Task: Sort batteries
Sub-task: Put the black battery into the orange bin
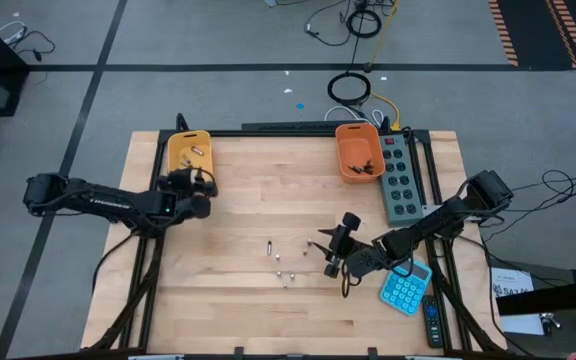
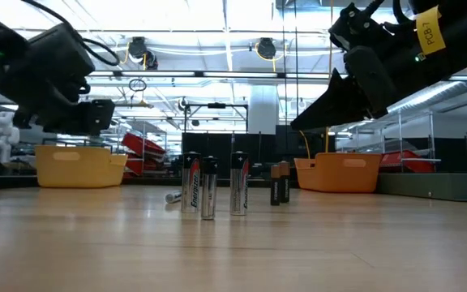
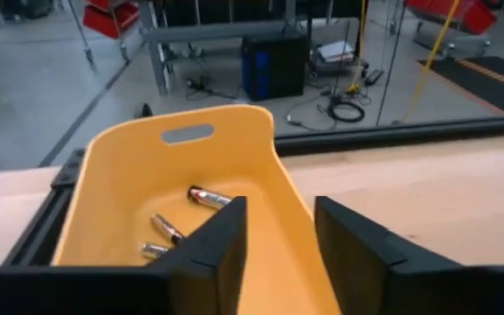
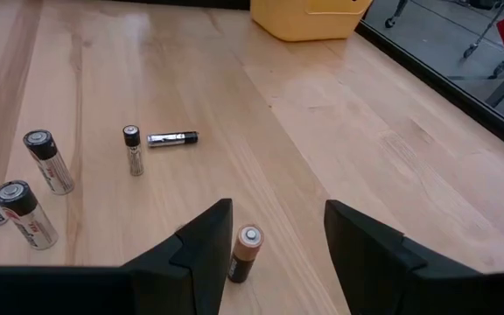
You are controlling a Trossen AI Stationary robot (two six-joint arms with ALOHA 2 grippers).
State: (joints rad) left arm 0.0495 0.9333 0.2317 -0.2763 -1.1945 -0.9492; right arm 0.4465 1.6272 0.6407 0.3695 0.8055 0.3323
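Several small silvery batteries (image 1: 280, 262) are on the wooden table; in the low view three stand upright (image 2: 209, 186) and one lies flat (image 2: 173, 197). A darker copper-topped battery (image 4: 245, 254) stands on its end below my right gripper (image 4: 274, 249), which is open and hovers above it (image 2: 280, 182), touching nothing. Over the near end of the yellow bin (image 3: 121, 188), my left gripper (image 3: 280, 236) is open and empty. Three batteries (image 3: 178, 223) lie on that bin's floor. In the high view the left gripper (image 1: 200, 190) is at the bin's near end and the right gripper (image 1: 330, 256) is right of the batteries.
An orange bin (image 1: 358, 155) with dark batteries inside sits at the far right. A grey power strip (image 1: 400, 180) lies beside it. The blue calculator (image 1: 405, 288) and a remote (image 1: 431, 320) lie under the right arm. Bare wood lies between the bins and near the front edge.
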